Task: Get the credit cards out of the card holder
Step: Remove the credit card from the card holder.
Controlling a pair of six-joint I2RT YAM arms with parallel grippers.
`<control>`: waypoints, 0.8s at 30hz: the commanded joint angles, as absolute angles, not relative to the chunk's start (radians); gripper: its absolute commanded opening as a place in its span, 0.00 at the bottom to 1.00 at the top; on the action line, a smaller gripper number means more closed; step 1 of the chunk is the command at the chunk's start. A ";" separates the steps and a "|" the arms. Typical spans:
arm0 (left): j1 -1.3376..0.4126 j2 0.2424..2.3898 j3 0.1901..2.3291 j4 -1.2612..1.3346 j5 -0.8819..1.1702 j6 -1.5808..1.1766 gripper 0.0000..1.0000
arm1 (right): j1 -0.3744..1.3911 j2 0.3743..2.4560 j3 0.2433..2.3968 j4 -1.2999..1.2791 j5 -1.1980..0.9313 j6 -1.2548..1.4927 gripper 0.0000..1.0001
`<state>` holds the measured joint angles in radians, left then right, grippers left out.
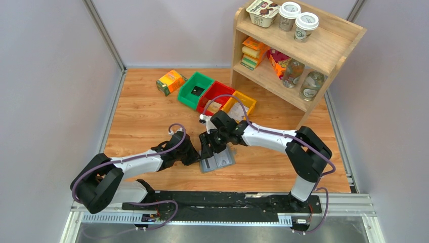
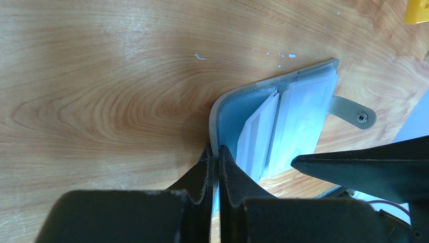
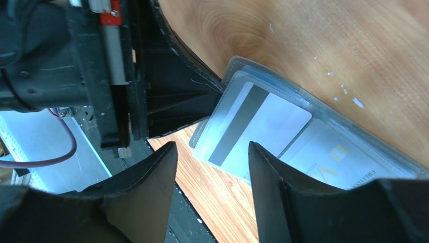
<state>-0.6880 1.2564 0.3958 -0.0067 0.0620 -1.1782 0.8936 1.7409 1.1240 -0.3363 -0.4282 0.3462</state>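
The grey card holder lies open on the wood table, blue-grey inside, its snap tab pointing away. My left gripper is shut on the edge of the holder's cover, holding that flap tilted up. Clear pockets fan out from the spine. In the right wrist view a pale credit card with a dark stripe sits inside a clear pocket, and a second card with yellow marks lies beside it. My right gripper hovers open just off the striped card's near end, with nothing between its fingers.
Green, red and yellow bins stand in a row behind the holder, with an orange-green carton to their left. A wooden shelf with cups and jars rises at the back right. The arms' black rail runs along the near edge.
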 commanded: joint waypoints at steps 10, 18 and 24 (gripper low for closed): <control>-0.690 1.065 0.382 -0.169 -0.084 -1.175 0.29 | 0.836 1.689 1.008 -0.219 -0.370 0.472 0.53; -0.689 0.963 0.356 -0.215 -0.089 -1.197 0.35 | 0.827 1.716 0.988 -0.160 -0.399 0.508 0.49; -0.689 0.914 0.390 -0.271 -0.081 -1.200 0.31 | 0.827 1.732 0.980 -0.130 -0.413 0.525 0.43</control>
